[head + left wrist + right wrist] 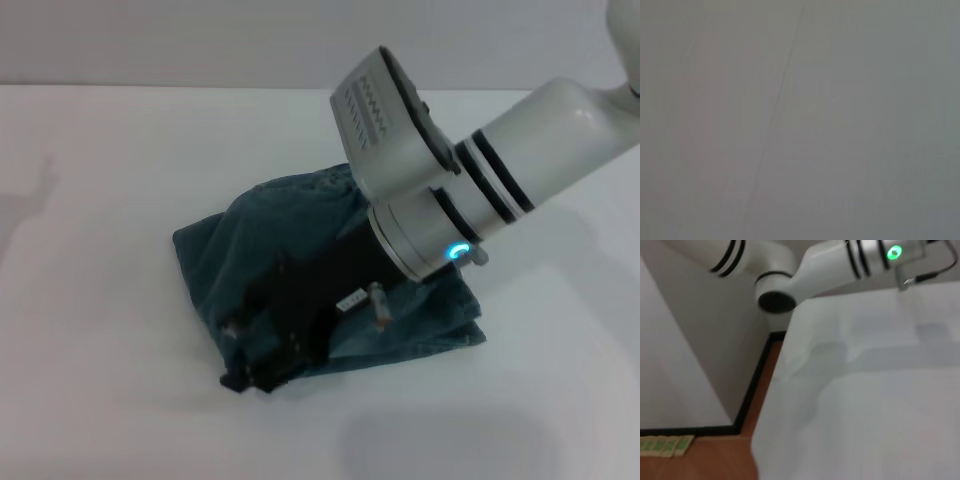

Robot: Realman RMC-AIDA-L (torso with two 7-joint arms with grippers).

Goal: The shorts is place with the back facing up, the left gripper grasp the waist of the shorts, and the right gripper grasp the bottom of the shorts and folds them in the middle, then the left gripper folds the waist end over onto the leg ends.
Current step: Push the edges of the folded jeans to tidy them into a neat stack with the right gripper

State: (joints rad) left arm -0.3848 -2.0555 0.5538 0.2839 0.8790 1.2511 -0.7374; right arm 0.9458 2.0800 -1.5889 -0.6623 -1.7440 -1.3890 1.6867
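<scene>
Right arm fills the head view, reaching down over the white table (90, 300). Shorts (230, 260) lie mid-table as a compact folded bundle, so both folds look done. Right gripper (262, 368) is moving over their near edge; closure can't be told. Left gripper unseen.

The slim black right gripper (262, 372) lies low over the folded blue-green denim shorts (250, 240), and its dark fingers blur into the cloth, so their stance cannot be told. The arm hides the shorts' middle. In the right wrist view, the left arm's silver wrist with a green ring (892, 252) is cut off at the edge, its gripper unseen. The left wrist view shows only blank grey.
</scene>
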